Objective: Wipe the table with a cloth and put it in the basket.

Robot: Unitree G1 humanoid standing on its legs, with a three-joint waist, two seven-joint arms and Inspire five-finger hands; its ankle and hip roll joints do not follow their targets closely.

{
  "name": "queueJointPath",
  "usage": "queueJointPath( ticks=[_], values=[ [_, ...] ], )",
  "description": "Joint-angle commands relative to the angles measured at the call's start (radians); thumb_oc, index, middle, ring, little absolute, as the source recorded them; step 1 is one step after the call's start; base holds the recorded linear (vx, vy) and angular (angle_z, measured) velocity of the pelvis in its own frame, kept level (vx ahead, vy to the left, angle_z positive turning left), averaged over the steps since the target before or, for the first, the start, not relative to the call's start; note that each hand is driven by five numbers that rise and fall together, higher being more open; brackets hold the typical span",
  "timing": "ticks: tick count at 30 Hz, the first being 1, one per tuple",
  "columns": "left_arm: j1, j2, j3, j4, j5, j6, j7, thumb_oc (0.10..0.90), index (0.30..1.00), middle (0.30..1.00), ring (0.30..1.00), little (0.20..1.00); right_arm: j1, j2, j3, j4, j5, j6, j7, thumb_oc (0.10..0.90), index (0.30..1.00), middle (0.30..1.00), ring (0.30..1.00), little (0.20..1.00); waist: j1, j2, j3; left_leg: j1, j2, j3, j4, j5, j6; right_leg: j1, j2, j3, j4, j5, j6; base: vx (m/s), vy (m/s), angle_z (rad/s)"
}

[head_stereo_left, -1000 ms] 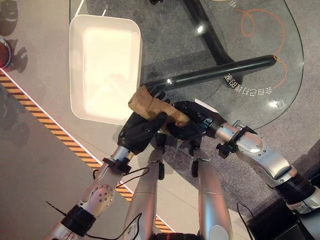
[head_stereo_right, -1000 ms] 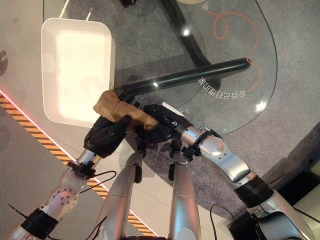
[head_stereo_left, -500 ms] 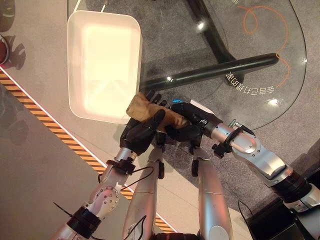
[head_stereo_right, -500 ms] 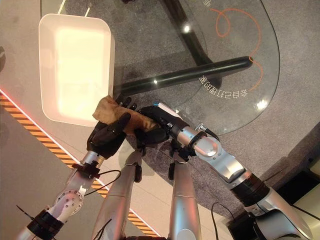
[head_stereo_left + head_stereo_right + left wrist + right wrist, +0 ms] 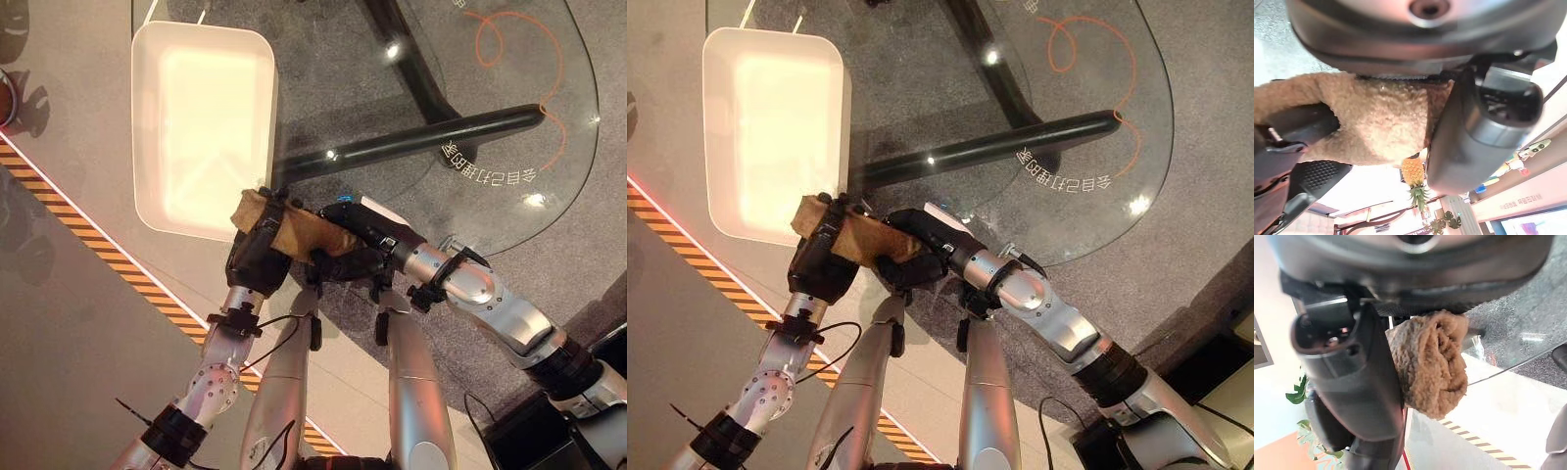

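Note:
A brown fuzzy cloth (image 5: 302, 233) is bunched up between my two hands at the near edge of the round glass table (image 5: 563, 176). My left hand (image 5: 255, 259) has its fingers curled over the cloth's left end (image 5: 1376, 122), by the near right corner of the white basket (image 5: 147, 117). From the right, my right hand (image 5: 362, 240) grips the other end (image 5: 1432, 362), with its thumb (image 5: 1359, 382) beside the bundle. The basket's inside is bare and brightly lit.
A black tubular table base (image 5: 431, 137) shows through the glass, with orange and white markings (image 5: 490, 171) on the far right of the top. A striped orange-and-black line (image 5: 118, 259) crosses the floor on the left.
My left hand has closed its fingers over the cloth's left end. The cloth and both hands have shifted slightly left, toward the basket's corner.

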Motion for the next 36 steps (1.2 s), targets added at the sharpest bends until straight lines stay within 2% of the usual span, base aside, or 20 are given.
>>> queueJointPath(
  ticks=[1, 14, 18, 19, 20, 24, 29, 36],
  values=[
    [-0.031, -0.03, 0.031, -0.254, 0.003, -0.048, -0.193, 0.1, 0.3, 0.3, 0.3, 0.2, 0.012, 0.005, 0.055, -0.12, -0.002, -0.032, 0.029, 0.1, 0.3, 0.3, 0.3, 0.2, 0.001, -0.003, -0.027, 0.039, -0.072, 0.014, -0.008, -0.052, 0.031, 0.032, 0.082, 0.038, -0.094, 0.06, 0.011, 0.0, 0.0, 0.0],
    [-0.033, -0.033, 0.036, -0.243, -0.003, -0.041, -0.204, 0.1, 0.3, 0.3, 0.3, 0.2, 0.013, 0.013, 0.044, -0.112, -0.003, -0.031, 0.028, 0.1, 0.3, 0.3, 0.3, 0.2, 0.0, -0.003, -0.027, 0.038, -0.072, 0.015, -0.005, -0.056, 0.032, 0.031, 0.08, 0.039, -0.095, 0.061, 0.012, 0.0, 0.0, 0.0],
    [-0.031, -0.037, 0.037, -0.238, -0.004, -0.043, -0.211, 0.1, 0.3, 0.3, 0.3, 0.2, 0.018, 0.013, 0.035, -0.114, 0.003, -0.026, -0.009, 0.1, 0.3, 0.3, 0.3, 0.2, -0.002, -0.004, -0.027, 0.043, -0.071, 0.016, -0.01, -0.055, 0.032, 0.033, 0.081, 0.04, -0.096, 0.062, 0.012, 0.0, 0.0, 0.0],
    [-0.031, -0.04, 0.037, -0.238, -0.001, -0.042, -0.209, 0.1, 0.3, 0.3, 0.3, 0.2, 0.021, 0.014, 0.033, -0.112, 0.007, -0.028, -0.036, 0.432, 0.585, 0.585, 0.585, 0.532, -0.002, -0.004, -0.027, 0.044, -0.072, 0.017, -0.011, -0.055, 0.033, 0.033, 0.081, 0.04, -0.097, 0.063, 0.012, 0.0, 0.0, 0.0],
    [-0.03, -0.04, 0.037, -0.235, -0.004, -0.045, -0.214, 0.1, 0.3, 0.3, 0.3, 0.2, 0.023, 0.017, 0.024, -0.1, -0.006, -0.04, -0.062, 0.8, 0.9, 0.9, 0.9, 0.9, -0.003, -0.005, -0.027, 0.044, -0.071, 0.018, -0.009, -0.056, 0.033, 0.034, 0.081, 0.042, -0.097, 0.063, 0.012, 0.0, 0.0, 0.0],
    [-0.025, -0.048, 0.046, -0.232, 0.002, -0.051, -0.218, 0.1, 0.3, 0.3, 0.3, 0.2, 0.043, 0.017, -0.017, -0.097, -0.028, -0.074, -0.11, 0.8, 0.9, 0.9, 0.9, 0.9, -0.008, -0.008, -0.027, 0.048, -0.071, 0.02, -0.015, -0.057, 0.035, 0.036, 0.082, 0.044, -0.1, 0.065, 0.016, 0.0, 0.0, 0.0],
    [-0.015, -0.052, 0.057, -0.236, 0.005, -0.055, -0.215, 0.1, 0.3, 0.3, 0.3, 0.2, 0.066, 0.011, -0.063, -0.11, -0.031, -0.086, -0.149, 0.8, 0.9, 0.9, 0.9, 0.9, -0.014, -0.011, -0.027, 0.051, -0.068, 0.023, -0.017, -0.06, 0.036, 0.036, 0.085, 0.047, -0.098, 0.066, 0.018, 0.0, 0.0, 0.0],
    [0.006, -0.055, 0.091, -0.236, 0.009, -0.048, -0.225, 0.1, 0.3, 0.3, 0.3, 0.2, 0.118, 0.006, -0.14, -0.125, -0.031, -0.111, -0.167, 0.8, 0.9, 0.9, 0.9, 0.9, -0.021, -0.018, -0.027, 0.057, -0.065, 0.025, -0.023, -0.062, 0.038, 0.041, 0.089, 0.05, -0.1, 0.066, 0.02, 0.0, 0.0, 0.0]
  ],
)
